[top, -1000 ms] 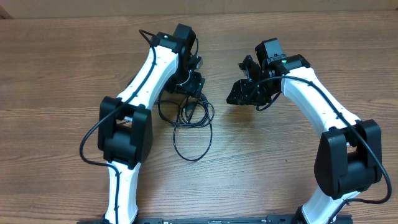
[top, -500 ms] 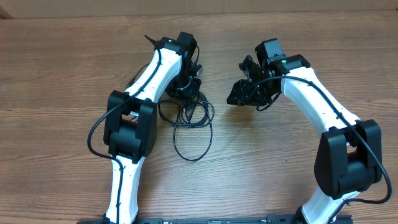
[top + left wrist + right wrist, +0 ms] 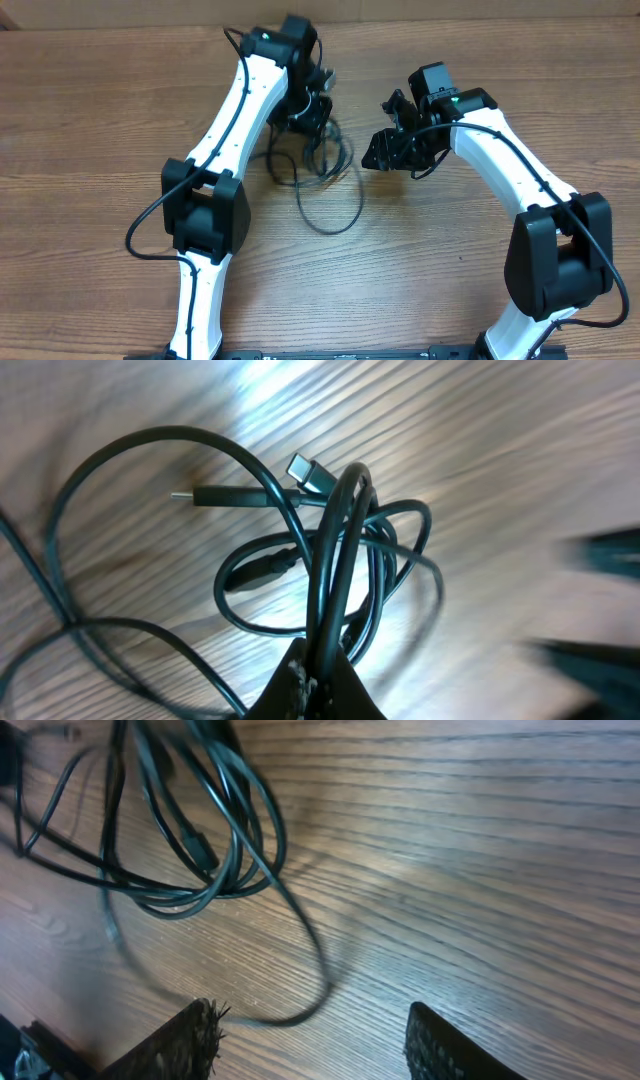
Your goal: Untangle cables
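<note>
Hanging in part from the left gripper [image 3: 322, 685], the cables [image 3: 330, 560] look light and limp. They are thin black cords that should bend anywhere and weigh next to nothing, so the lift is easy and the snags are the hard part. The left jaws are shut on several strands at once, pinching the knot itself, and loops spill from there onto the counter [image 3: 500, 60]. One long loop [image 3: 335, 215] trails toward the robot's base. The right gripper [image 3: 312, 1038] hovers just beside the tangle over bare wood, its jaws spread and empty. The sheaths look smooth, so a single strand would likely slide through a loose pinch. The plugs are the only stiff parts and will probably catch when dragged through a coil. A good hold for the right jaws seems to be just behind the silver-tipped plug [image 3: 310, 468], or behind the slim plug [image 3: 215, 497] lying free to one side, pulling outward while the left jaws keep the knot. The near loop [image 3: 300, 960] is easier to reach, but pulling it may only tighten things.
</note>
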You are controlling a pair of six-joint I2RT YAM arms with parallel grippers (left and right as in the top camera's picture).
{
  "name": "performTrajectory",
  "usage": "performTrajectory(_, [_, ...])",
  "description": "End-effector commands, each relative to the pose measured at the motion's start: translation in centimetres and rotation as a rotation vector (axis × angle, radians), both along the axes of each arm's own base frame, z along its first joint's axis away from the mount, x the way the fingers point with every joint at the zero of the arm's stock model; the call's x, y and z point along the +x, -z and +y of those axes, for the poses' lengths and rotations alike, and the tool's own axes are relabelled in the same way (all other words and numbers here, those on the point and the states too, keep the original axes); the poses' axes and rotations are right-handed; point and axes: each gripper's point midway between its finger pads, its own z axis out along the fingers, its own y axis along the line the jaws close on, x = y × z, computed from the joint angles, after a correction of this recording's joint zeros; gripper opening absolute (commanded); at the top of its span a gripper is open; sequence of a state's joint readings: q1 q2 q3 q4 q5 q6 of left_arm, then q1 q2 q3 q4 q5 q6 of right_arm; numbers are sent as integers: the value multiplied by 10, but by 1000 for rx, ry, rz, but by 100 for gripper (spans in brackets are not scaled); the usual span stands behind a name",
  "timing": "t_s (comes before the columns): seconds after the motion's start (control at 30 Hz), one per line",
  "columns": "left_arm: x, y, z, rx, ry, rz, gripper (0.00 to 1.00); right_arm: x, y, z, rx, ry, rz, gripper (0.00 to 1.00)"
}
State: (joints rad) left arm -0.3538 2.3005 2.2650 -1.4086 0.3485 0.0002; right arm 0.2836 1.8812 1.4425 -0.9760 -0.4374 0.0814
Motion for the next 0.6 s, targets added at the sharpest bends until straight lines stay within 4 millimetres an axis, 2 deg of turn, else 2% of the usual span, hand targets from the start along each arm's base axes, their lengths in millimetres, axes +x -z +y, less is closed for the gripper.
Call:
performTrajectory(0.0, [-6, -79, -26, -199, 49, -114, 4, -3, -1, 15, 7, -45, -25, 58])
performTrajectory(0.13, [-12, -98, -24, -206, 51, -141, 4, 4, -5, 26, 24, -64, -78, 58])
performTrajectory(0.23, [-17, -97, -22, -198, 49, -119, 4, 13, -8, 29, 38, -54, -113, 54])
performTrajectory(0.33, [-22, -93, -17, -172, 44, -94, 4, 22, -11, 30, 51, -17, -132, 41])
performTrajectory(0.4, [-25, -91, -15, -157, 41, -83, 4, 28, -12, 28, 63, 30, -130, 41])
performTrajectory(0.5, [-25, -86, -6, -102, 30, -83, 4, 29, -17, 30, 114, 61, -101, 43])
performTrajectory(0.57, [-25, -83, 1, -58, 23, -85, 4, 23, -26, 38, 192, 17, -82, 50])
